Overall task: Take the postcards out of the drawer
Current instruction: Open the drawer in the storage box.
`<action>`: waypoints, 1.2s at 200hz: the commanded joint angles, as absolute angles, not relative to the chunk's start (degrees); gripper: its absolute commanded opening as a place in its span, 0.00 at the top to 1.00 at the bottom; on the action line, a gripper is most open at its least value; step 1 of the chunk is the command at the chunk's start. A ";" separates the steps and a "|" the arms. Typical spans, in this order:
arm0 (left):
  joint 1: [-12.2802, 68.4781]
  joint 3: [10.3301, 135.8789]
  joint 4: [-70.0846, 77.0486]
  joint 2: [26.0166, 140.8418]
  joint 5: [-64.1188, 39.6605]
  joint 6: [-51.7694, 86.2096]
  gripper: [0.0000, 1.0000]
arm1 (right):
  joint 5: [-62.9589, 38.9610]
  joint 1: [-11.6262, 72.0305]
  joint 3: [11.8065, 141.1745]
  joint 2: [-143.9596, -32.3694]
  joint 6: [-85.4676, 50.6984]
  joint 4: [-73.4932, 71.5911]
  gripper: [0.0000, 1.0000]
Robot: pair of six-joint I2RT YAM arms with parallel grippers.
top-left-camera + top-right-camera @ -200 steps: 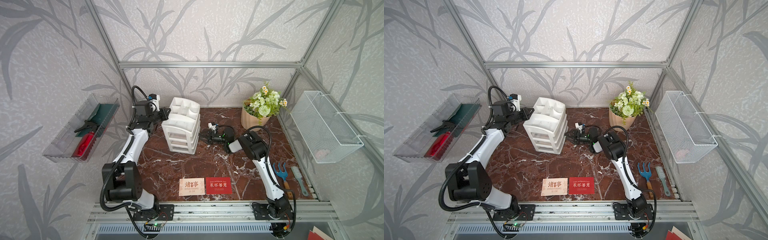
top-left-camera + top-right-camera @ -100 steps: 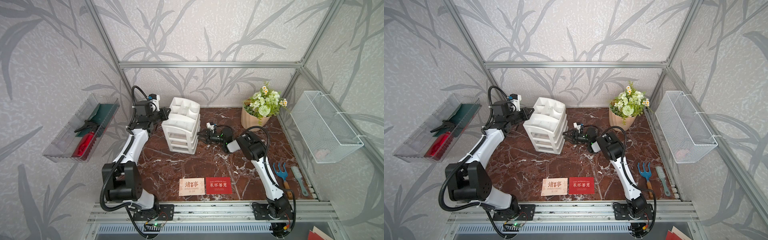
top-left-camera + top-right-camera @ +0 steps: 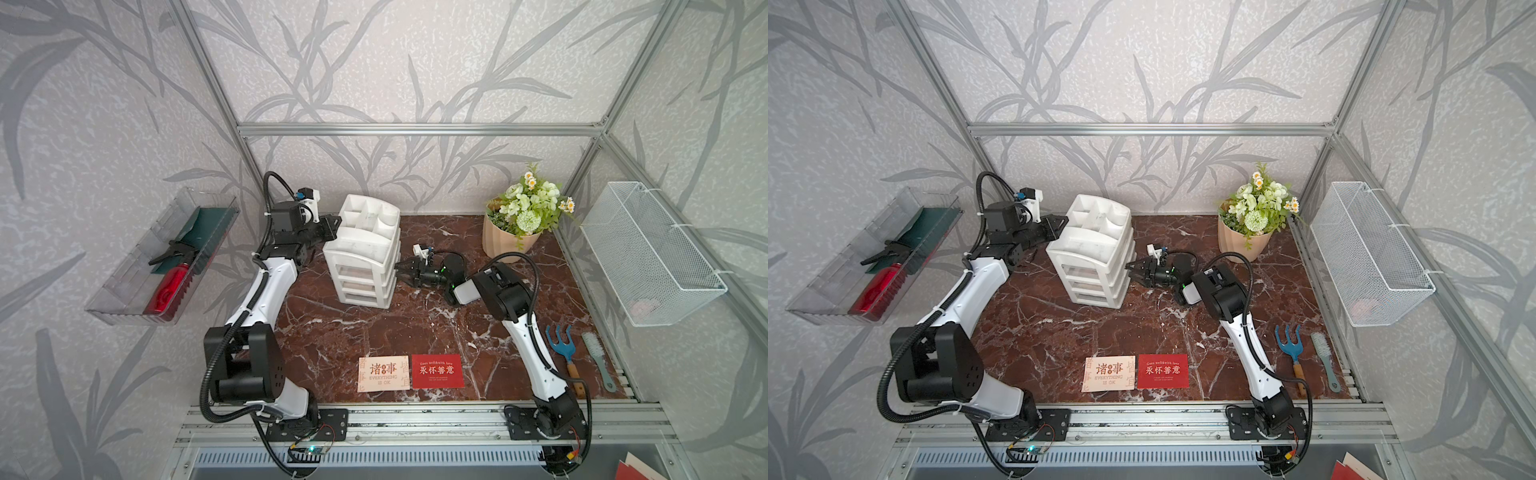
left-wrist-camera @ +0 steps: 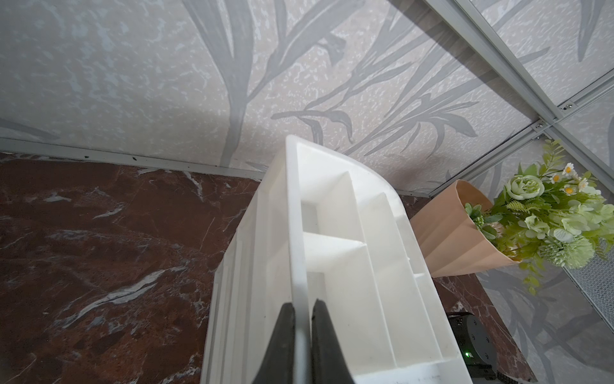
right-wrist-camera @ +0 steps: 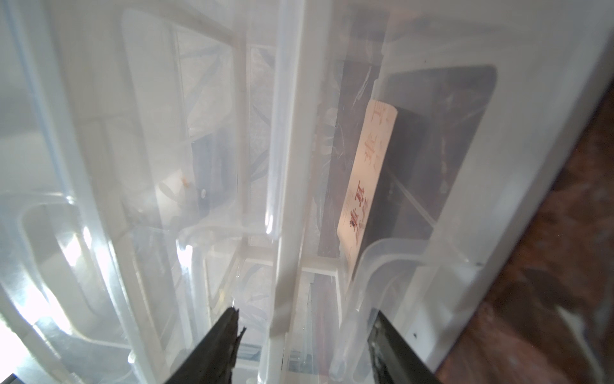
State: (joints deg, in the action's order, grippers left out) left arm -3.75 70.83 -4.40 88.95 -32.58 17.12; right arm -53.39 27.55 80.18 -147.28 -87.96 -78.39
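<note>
**While the right claw (image 3: pixel 405 270) hangs spread at the drawer tower (image 3: pixel 361 257), a pale postcard (image 5: pixel 368 176) lies inside**

Where the white drawer tower stands toward the back of the marble table (image 3: pixel 332 328), both arms reach in on it from opposite sides. The left claw (image 4: pixel 303 307) is pressed together on the rim of the tower's open top tray, with one finger outside the wall and the other inside a compartment. Across from it, the right claw is held low at the tower's front corner, level with the clear drawers. Its two fingers stand wide apart and grip nothing; whether a fingertip touches the plastic I cannot tell. Through the clear plastic, in the right wrist view, the pale postcard with red characters lies inside one of the drawers. Which level that is I cannot make out. Two more cards lie face up near the table's front edge, side by side: a peach postcard (image 3: pixel 383 373) with dark print and, on the right arm's side of it, a red postcard (image 3: pixel 437 371) with white print. A flower pot (image 3: pixel 509 243) stands in the back corner on that same side. A blue hand rake (image 3: pixel 561 343) and a brush (image 3: pixel 596 353) lie along the table's right edge.
</note>
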 commanded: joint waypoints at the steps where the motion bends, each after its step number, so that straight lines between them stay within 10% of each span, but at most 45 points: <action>1: -2.64 62.40 -22.17 98.15 -27.18 9.63 1.00 | -53.24 27.79 81.48 -146.56 -88.18 -80.51 0.40; 240: -2.34 62.76 -23.20 98.35 -25.60 8.96 1.00 | -52.56 27.28 79.08 -141.57 -89.64 -80.51 0.41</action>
